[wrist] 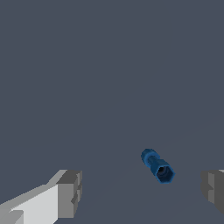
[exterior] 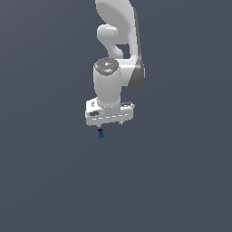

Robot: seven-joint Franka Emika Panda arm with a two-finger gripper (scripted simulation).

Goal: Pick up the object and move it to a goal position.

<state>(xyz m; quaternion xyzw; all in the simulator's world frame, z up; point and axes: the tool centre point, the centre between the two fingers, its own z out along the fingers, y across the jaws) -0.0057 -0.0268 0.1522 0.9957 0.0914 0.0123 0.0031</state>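
Note:
The object is a tiny bright-blue dumbbell-like piece (exterior: 100,133) with two blocky ends and a narrower shaft. In the exterior view it lies just below my white gripper (exterior: 110,123), under its left side. In the wrist view the object (wrist: 157,166) lies on the grey floor between my two grey fingertips (wrist: 70,192), nearer to the one at the frame's edge. My gripper (wrist: 142,190) is open wide and holds nothing. The fingers are apart from the object.
The floor (exterior: 45,181) is a plain dark grey surface all around. The white arm (exterior: 118,41) rises above the gripper in the exterior view. No other objects or goal marker show.

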